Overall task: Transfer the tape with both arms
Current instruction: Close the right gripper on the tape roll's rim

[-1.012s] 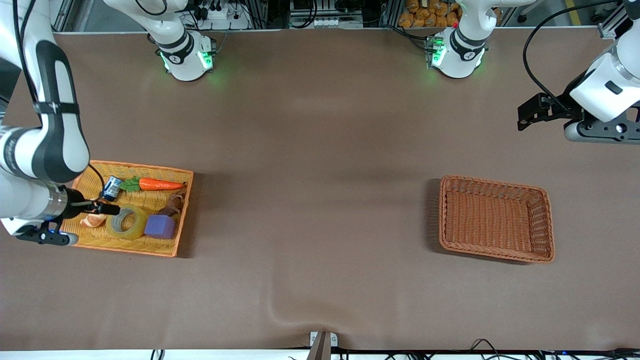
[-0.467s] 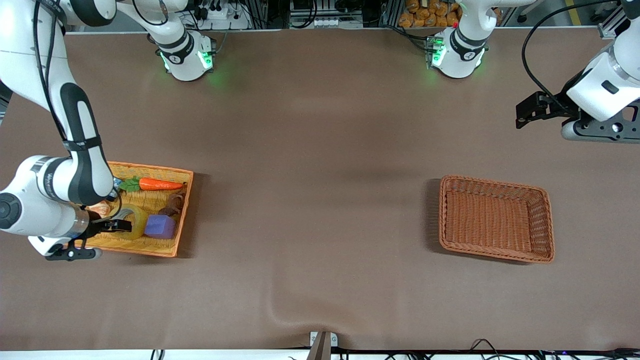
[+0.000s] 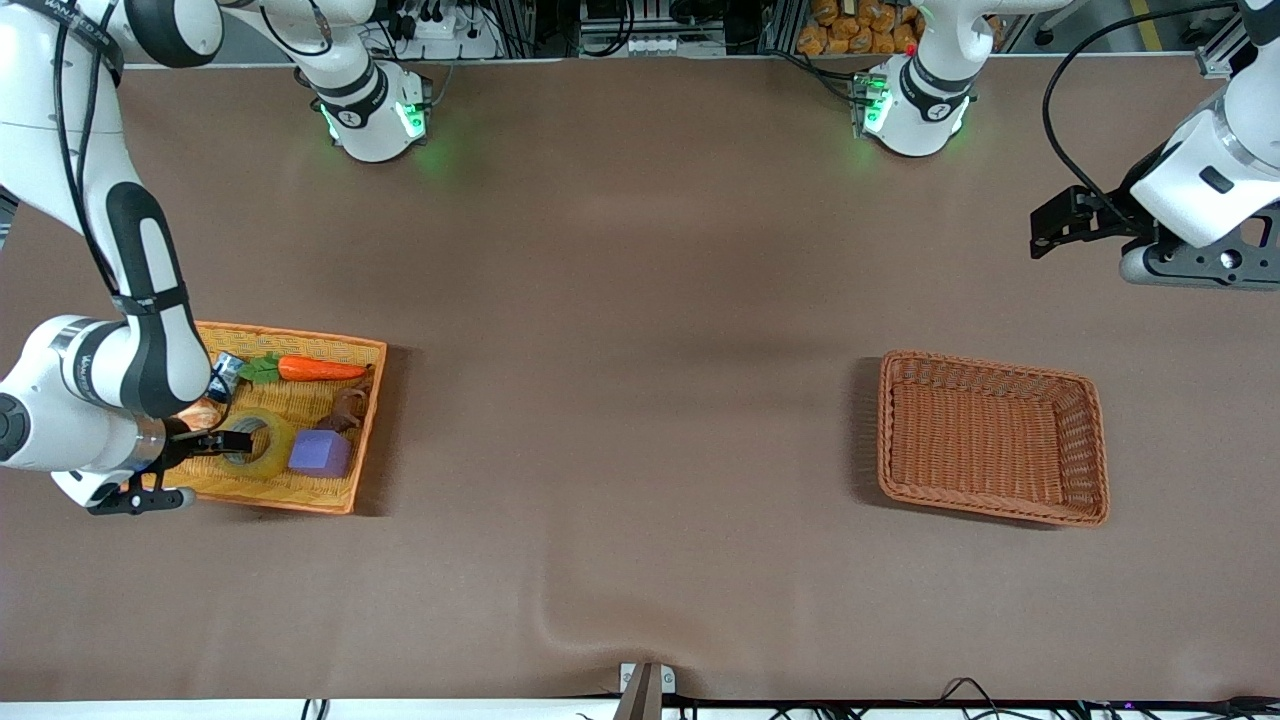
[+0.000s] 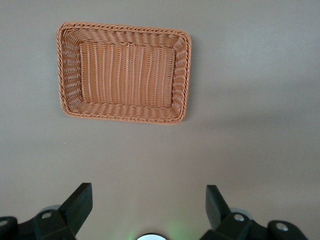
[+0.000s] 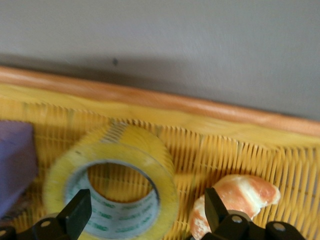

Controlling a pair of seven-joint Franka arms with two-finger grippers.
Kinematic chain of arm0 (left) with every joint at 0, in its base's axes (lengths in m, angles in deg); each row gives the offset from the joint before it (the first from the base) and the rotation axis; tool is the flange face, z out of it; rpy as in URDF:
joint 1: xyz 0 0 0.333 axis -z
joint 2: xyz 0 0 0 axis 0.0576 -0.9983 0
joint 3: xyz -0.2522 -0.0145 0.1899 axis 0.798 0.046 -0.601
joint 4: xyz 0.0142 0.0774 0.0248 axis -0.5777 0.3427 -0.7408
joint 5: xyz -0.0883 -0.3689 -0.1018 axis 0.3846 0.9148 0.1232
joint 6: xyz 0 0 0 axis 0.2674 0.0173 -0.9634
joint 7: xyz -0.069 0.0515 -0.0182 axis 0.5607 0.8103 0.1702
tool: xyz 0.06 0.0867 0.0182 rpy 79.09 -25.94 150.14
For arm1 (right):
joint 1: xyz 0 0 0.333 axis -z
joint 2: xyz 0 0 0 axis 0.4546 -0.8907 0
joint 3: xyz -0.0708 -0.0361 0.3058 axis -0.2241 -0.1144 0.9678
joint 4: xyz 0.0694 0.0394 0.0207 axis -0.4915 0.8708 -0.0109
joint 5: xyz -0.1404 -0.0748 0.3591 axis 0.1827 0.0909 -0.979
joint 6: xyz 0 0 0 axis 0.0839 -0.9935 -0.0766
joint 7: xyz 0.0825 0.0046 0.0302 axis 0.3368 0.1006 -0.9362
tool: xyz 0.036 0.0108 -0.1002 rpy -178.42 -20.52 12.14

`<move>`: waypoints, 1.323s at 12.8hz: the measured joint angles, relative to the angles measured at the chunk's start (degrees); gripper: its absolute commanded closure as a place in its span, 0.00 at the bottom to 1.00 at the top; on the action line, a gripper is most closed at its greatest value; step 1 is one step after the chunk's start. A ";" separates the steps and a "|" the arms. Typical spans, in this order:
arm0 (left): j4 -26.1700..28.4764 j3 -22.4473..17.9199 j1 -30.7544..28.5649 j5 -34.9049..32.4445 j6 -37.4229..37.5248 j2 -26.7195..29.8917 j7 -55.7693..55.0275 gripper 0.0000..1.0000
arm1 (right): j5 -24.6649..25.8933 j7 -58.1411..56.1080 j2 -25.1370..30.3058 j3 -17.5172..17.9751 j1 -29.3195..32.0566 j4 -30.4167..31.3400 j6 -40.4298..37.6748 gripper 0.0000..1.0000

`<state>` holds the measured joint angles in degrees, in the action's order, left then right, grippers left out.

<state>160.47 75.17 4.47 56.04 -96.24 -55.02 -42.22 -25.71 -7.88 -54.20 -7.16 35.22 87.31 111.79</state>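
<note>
Front view: the tape (image 3: 255, 441) lies flat in the orange tray (image 3: 365, 425) at the right arm's end of the desk (image 3: 640, 300), touching the purple cube (image 3: 320, 452), with a carrot (image 3: 318, 369) farther from the camera. The right pincer (image 3: 225, 441) hangs over the roll's rim, spread wide and holding nothing. The left pincer (image 3: 1045, 232) waits over bare desk near the empty wicker basket (image 3: 990, 437), open too.

Left wrist view: the left pincer's black fingertips (image 4: 80, 202) stand far apart, the wicker basket (image 4: 124, 72) below them.

Right wrist view: the tape (image 5: 112, 185) sits between the spread fingertips (image 5: 77, 212), beside a croissant (image 5: 235, 197). It looks light, stiff and smooth; I would pinch across the ring wall, one finger in the core. The arm hides much of the croissant in the front view, and the cube is cut off here.
</note>
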 measured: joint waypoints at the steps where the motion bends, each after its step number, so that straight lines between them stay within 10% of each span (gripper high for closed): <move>1: 0.00 0.00 0.00 0.00 0.00 -0.01 0.00 0.00 | 0.00 -0.01 -0.44 -0.01 0.32 0.54 -0.03 0.00; 3: 0.00 -0.02 -0.01 0.00 0.00 -0.08 0.00 0.00 | 0.00 -0.01 -1.48 -0.01 0.46 0.99 -0.03 0.20; 5: 0.01 -0.03 -0.03 0.00 0.00 -0.31 0.00 0.00 | -0.02 -0.02 -1.91 0.11 0.46 0.99 0.03 1.00; 17: 0.01 -0.07 -0.42 0.00 0.00 -0.73 0.00 0.00 | -0.07 -4.39 -0.54 0.30 0.42 -2.09 -0.29 1.00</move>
<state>160.49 75.10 4.05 56.04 -96.24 -55.75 -42.22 -25.78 -12.27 -54.74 -6.86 35.65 85.22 111.50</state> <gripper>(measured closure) 0.000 0.775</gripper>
